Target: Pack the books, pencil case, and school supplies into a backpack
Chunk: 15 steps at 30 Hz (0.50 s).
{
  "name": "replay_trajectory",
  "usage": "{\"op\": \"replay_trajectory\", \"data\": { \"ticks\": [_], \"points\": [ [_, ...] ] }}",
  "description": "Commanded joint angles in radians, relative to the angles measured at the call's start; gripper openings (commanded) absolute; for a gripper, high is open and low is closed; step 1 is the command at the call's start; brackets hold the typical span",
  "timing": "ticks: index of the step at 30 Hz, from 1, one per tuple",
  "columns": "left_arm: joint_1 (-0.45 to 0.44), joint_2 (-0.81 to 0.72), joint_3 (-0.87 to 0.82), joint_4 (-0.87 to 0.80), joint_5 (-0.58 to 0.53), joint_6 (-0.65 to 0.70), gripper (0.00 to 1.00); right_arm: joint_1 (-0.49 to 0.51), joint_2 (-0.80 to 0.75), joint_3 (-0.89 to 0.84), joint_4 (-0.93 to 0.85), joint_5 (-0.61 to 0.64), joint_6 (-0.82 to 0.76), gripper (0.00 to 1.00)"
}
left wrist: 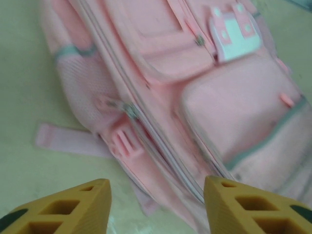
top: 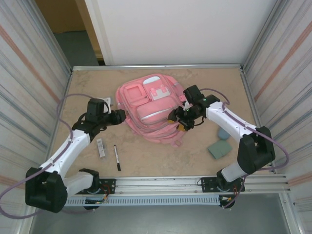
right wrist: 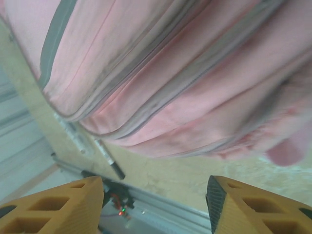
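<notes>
Top external view showed the backpack [top: 151, 109] in the middle of the surface [top: 161, 156], long axis far to near. Beside its left flank was the left hand [top: 122, 117], beside its right the right hand [top: 178, 122], both spread, holding nothing; the pen [top: 117, 157] lay nearer the left arm [top: 73, 146].

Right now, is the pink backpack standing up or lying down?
Lying down. The backpack rests flat on the table, with its front pockets facing up toward the top camera.
</notes>
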Motion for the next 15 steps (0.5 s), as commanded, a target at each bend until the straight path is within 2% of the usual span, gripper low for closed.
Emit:
{"op": "replay_trajectory", "data": {
  "ticks": [1, 5, 11, 15],
  "points": [
    [-0.051, -0.027, -0.01, -0.041, 0.06, -0.104, 0.57, -0.058, -0.037, 0.022, -0.07, 0.108, -0.082, 0.59],
    [-0.077, 0.052, 0.019, 0.006, 0.113, -0.206, 0.58, -0.121, -0.002, 0.032, 0.045, 0.082, -0.15, 0.6],
    [-0.145, 0.19, 0.072, 0.046, 0.054, -0.279, 0.59, -0.134, 0.095, 0.03, 0.224, 0.128, -0.236, 0.6],
    [-0.174, 0.25, 0.101, 0.099, 0.059, -0.311, 0.6, -0.149, 0.195, 0.082, 0.245, 0.111, -0.27, 0.58]
  ]
}}
